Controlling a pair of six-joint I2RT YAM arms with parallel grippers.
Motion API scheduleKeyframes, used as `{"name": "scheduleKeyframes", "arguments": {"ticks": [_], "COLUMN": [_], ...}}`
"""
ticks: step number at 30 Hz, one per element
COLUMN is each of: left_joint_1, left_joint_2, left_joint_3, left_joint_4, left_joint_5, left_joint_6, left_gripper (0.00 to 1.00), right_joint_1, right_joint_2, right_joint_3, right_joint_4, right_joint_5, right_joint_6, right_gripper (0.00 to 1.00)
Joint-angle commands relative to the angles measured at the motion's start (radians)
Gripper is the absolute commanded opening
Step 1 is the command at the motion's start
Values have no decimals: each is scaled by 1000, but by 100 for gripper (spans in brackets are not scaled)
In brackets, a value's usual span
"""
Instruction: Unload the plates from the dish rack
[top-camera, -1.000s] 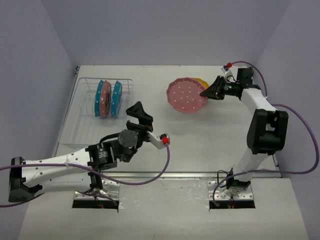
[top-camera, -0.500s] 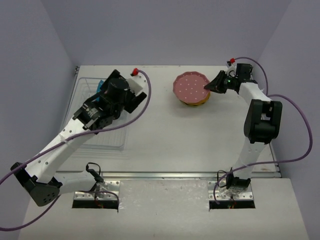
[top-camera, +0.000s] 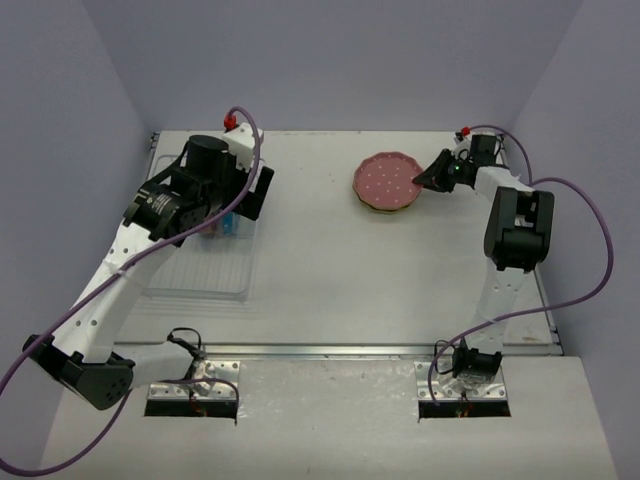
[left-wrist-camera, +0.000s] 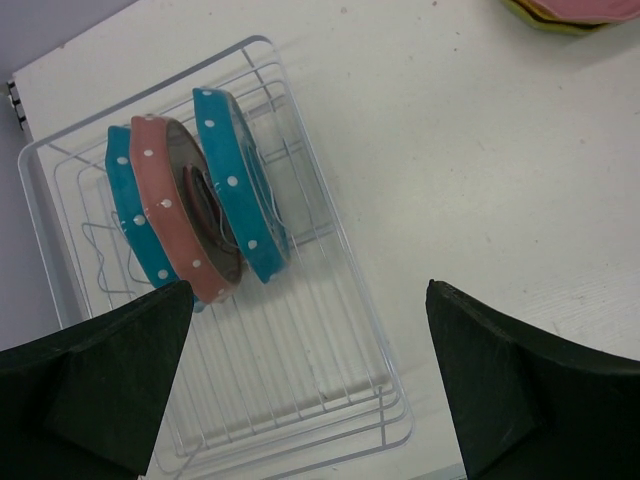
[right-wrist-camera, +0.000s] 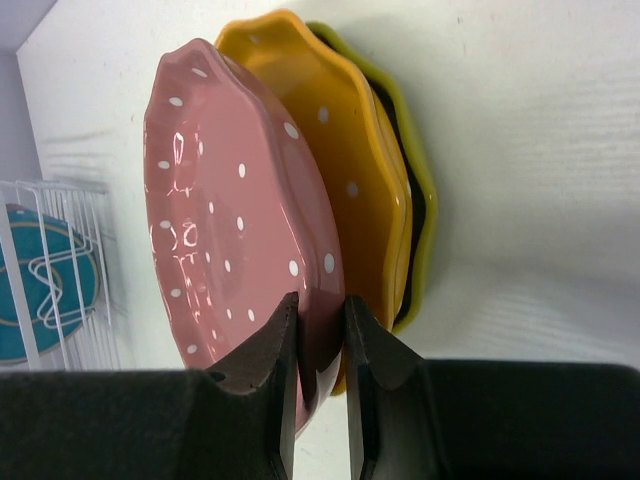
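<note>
The wire dish rack (left-wrist-camera: 330, 300) holds three upright plates: a blue plate (left-wrist-camera: 240, 190), a pink plate (left-wrist-camera: 170, 210) and another blue plate (left-wrist-camera: 130, 210) behind it. My left gripper (left-wrist-camera: 310, 390) is open and empty, hovering above the rack near the plates. In the top view the left arm (top-camera: 205, 185) covers the rack's far end (top-camera: 200, 290). My right gripper (right-wrist-camera: 320, 330) is shut on the rim of a pink dotted plate (right-wrist-camera: 230, 220), which lies tilted on an orange plate (right-wrist-camera: 345, 170) and a yellow-green plate (right-wrist-camera: 425, 200). The stack (top-camera: 385, 183) is at the back right.
The rack lies along the table's left edge, close to the left wall. The right arm's purple cable (top-camera: 590, 250) loops at the far right. The rack's end also shows at the left of the right wrist view (right-wrist-camera: 50, 270).
The left arm has swung from the table's middle up over the rack. The right gripper has lowered the pink plate onto the orange and yellow-green stack.
</note>
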Motion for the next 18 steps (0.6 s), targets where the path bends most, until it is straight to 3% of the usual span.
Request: {"name": "scheduleKeyframes", "arguments": {"ticks": [1,8,9,11,12,15,18], "left_joint_1": [29,47,50,55,60,91,127], "left_joint_2": [-22,-41,-43,-46,-48,-55,-65], "left_joint_3": [5,-24,-25,-26,-27,-26,-21], "left_joint_4": [8,12,12,12,12,10,6], "left_joint_5": [38,36,36,38,40,50,66], "left_joint_6": [-34,-32,-33,-39,-42,-52,-70], "left_gripper": [100,100,100,100,100,100,100], "right_joint_1": [0,0,0,0,0,0,0], "right_joint_2": [-14,31,38,45,44,15,-24], "right_joint_3": [75,98,106,117,115,92,75], "right_joint_4": [160,202,191,171,160,136,124], "right_joint_5": [-81,-74,-75,-79,-79,-69,-56], "right_joint_6": [76,96,94,86,81,67,49], "right_gripper": [0,2,9,36,44,61,70]}}
